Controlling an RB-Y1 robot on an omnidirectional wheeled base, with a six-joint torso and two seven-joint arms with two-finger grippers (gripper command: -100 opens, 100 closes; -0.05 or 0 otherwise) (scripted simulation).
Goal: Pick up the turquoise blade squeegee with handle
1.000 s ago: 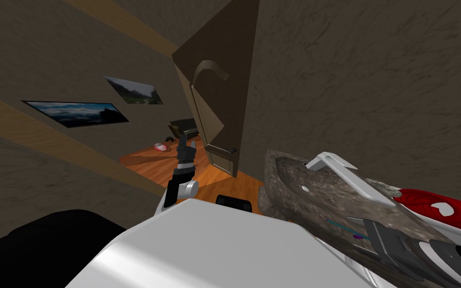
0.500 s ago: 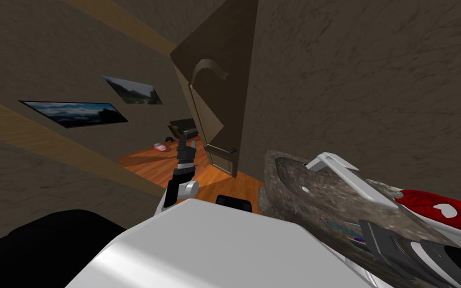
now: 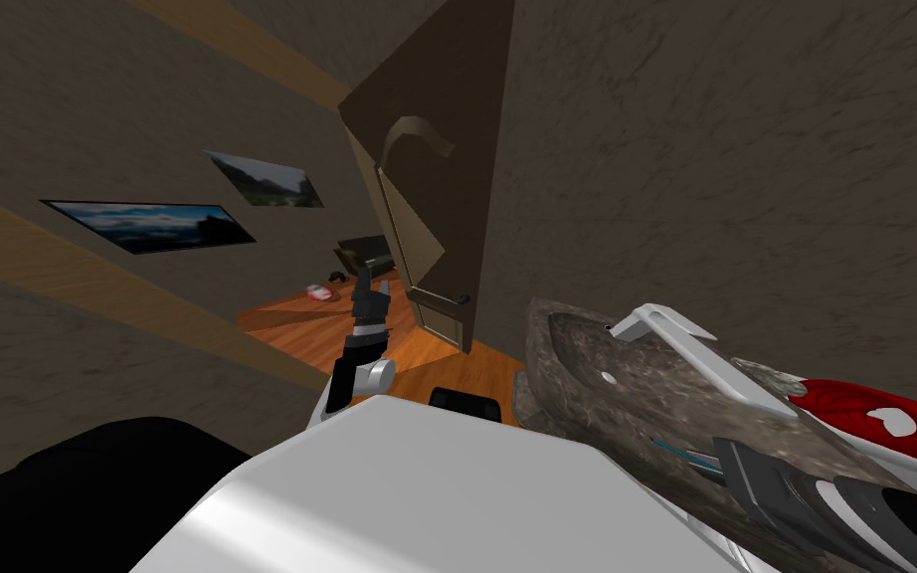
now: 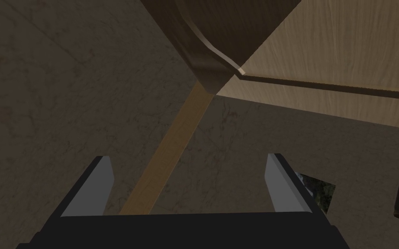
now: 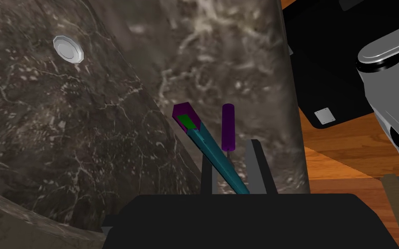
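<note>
The squeegee (image 5: 211,149) has a turquoise blade with a purple end cap and a short purple handle (image 5: 228,126). It lies on the rim of a dark marbled sink (image 5: 86,108), beside the basin. My right gripper (image 5: 230,151) has its two fingers drawn in close on either side of the blade and handle stem, shut on it. From the head, the squeegee (image 3: 683,454) shows as a thin turquoise line just ahead of the right gripper (image 3: 720,460). My left gripper (image 3: 371,286) is held up in front of me over the wooden floor, open and holding nothing (image 4: 190,160).
A white faucet (image 3: 685,343) arches over the sink (image 3: 626,398), whose drain (image 5: 68,48) sits in the basin. A red and white object (image 3: 874,413) lies past the sink. An open brown door (image 3: 427,199) stands ahead, with a small red item (image 3: 319,291) on the floor.
The right gripper's fingers have come together from wide open onto the squeegee. The left arm has stayed still.
</note>
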